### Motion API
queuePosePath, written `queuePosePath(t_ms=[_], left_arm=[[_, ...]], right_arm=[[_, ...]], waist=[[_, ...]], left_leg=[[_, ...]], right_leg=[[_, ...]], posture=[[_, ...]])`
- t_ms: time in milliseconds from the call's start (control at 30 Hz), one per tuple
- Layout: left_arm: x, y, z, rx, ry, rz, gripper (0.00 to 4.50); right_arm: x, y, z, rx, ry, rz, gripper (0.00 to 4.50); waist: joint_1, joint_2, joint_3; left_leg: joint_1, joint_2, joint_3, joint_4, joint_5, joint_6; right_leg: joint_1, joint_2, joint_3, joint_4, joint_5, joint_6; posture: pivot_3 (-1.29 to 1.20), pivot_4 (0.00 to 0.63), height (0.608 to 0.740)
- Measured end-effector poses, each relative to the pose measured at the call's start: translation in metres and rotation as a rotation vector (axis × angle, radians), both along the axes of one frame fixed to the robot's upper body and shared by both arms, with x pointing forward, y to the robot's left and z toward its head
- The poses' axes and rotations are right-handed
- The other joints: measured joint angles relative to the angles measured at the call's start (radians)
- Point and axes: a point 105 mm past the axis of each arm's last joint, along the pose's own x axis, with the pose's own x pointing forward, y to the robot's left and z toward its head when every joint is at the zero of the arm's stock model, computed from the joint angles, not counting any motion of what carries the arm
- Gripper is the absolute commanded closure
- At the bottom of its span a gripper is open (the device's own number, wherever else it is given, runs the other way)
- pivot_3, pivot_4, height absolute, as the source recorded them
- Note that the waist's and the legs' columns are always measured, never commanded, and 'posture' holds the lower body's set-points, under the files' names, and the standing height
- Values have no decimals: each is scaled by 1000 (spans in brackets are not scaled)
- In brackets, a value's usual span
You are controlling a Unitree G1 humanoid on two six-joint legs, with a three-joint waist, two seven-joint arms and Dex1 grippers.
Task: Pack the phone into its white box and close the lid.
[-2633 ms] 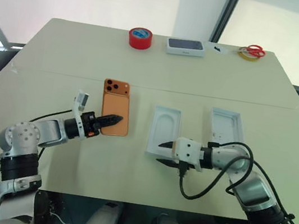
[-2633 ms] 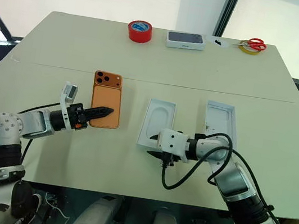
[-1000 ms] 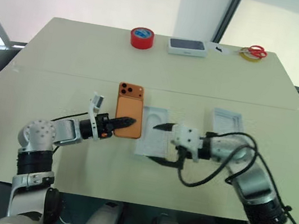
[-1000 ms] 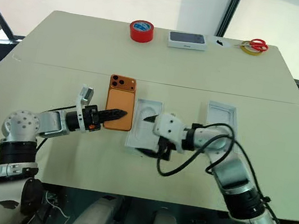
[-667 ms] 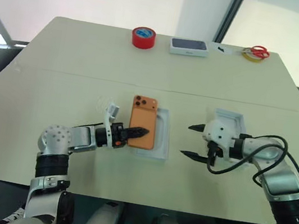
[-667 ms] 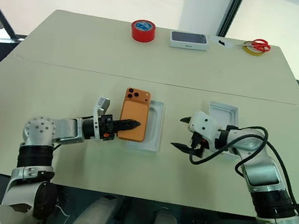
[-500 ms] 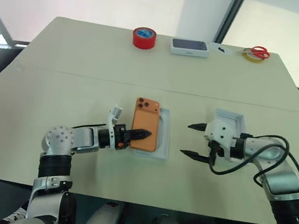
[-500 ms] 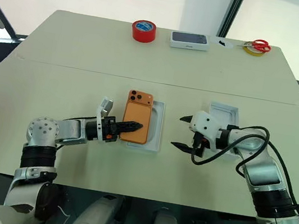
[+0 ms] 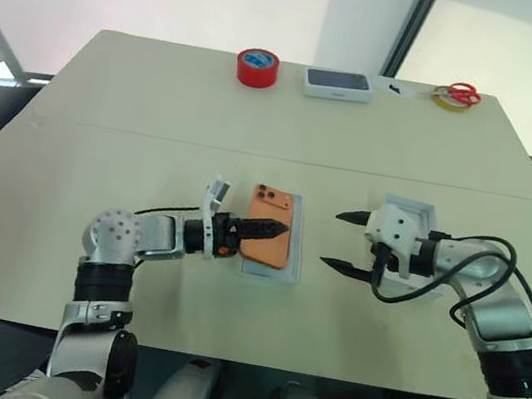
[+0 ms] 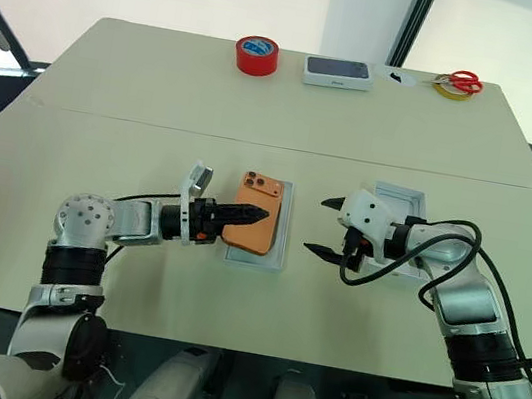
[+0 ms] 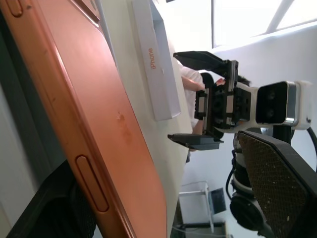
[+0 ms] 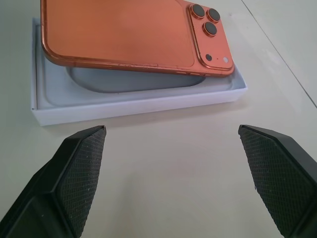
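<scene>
Shifted rightward, the phone [image 10: 253,224] now lies tilted over the box [image 10: 275,259] at frame centre, resting on its rim. Left tool [image 10: 250,215] just spread wide, releasing it; right tool [image 10: 326,227] waits wide beside, likely to seat it.

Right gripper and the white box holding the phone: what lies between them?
Nothing: bare tabletop separates the right gripper from the white box, per the right wrist view.
</scene>
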Motion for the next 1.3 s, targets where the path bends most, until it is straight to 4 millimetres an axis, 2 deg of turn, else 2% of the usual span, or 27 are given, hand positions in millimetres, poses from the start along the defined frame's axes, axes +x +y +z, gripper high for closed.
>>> queuePosePath(t_ms=[200, 767, 967, 1067, 1167, 1267, 1300], left_arm=[[-4, 6, -2, 94, -85, -1, 315], [1, 7, 2, 141, -142, 1, 315], [2, 28, 10, 211, -196, 23, 315], [3, 34, 17, 202, -219, 43, 1171], [6, 44, 21, 212, -233, 80, 2745], [17, 62, 21, 321, -302, 150, 4305], [20, 67, 17, 395, -345, 160, 4500]], right_arm=[[2, 2, 0, 6, -7, 0, 0], [8, 10, 0, 8, -32, 4, 0], [9, 10, 0, 6, -31, 0, 0], [9, 9, 0, 8, -28, -5, 873], [11, 7, -3, 7, -26, -19, 2438], [14, 3, -8, -20, -32, -35, 4032], [15, 3, -11, -32, -38, -38, 4444]], waist=[[1, 0, 0], [3, 0, 0], [-1, 1, 1], [1, 1, 1], [3, 1, 1], [2, 1, 1], [2, 1, 1]], left_leg=[[0, 0, 0, 0, 0, 0], [0, 0, 0, 0, 0, 0], [0, 0, 0, -1, 0, 0], [0, 0, 0, -1, 0, 0], [0, 0, 0, -1, 0, 0], [0, 0, 0, -1, 0, 0], [0, 0, 0, -1, 0, 0]], right_leg=[[0, 0, 0, 0, 0, 0], [0, 0, 0, 0, 0, 0], [-1, 0, 0, 0, 0, 0], [-1, 0, 0, 0, 0, 0], [-1, 0, 0, 0, 0, 0], [-1, 0, 0, 0, 0, 0], [0, 0, 0, 0, 0, -1]], posture=[[0, 150, 736], [0, 150, 736], [0, 150, 736], [0, 150, 736], [0, 150, 736], [0, 150, 736], [0, 150, 736]])
